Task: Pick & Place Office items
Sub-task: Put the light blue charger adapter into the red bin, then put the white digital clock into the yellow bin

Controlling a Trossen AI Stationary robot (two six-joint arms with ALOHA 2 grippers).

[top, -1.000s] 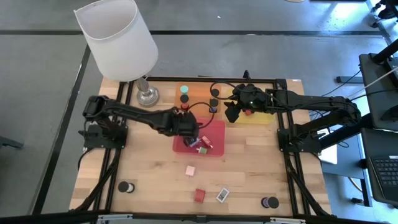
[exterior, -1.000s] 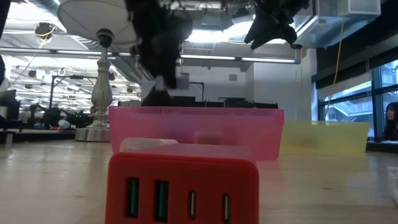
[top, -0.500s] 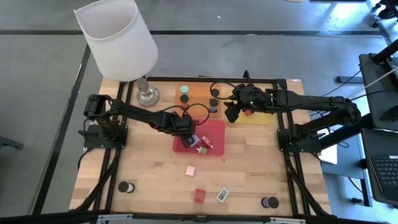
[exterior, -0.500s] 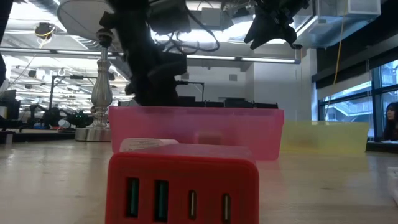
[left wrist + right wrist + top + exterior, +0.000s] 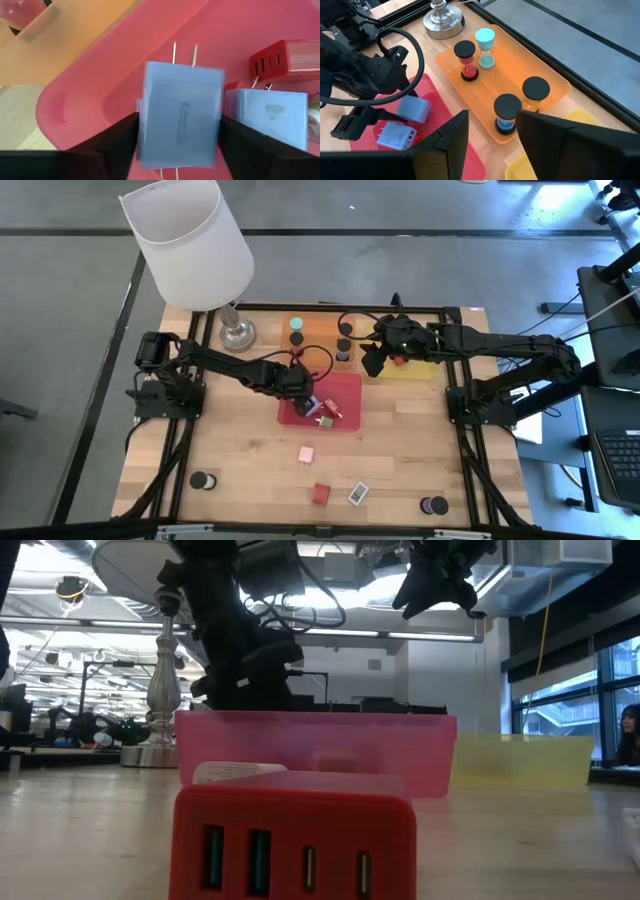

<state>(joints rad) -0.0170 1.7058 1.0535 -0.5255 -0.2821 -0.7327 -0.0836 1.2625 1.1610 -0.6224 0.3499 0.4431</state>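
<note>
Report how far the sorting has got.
Done: several chargers lie in the red tray. In hand: the left gripper has a blue charger between its fingers over that tray, blurred, apparently dropping. Left: pink block, red charger and others lie on the table.

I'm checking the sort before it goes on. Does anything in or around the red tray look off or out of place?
One thing: a lavender-blue charger hangs blurred between the left gripper fingers over the red tray, apparently just let go and dropping. Another blue charger already lies there. Nothing looks spilled or damaged.
</note>
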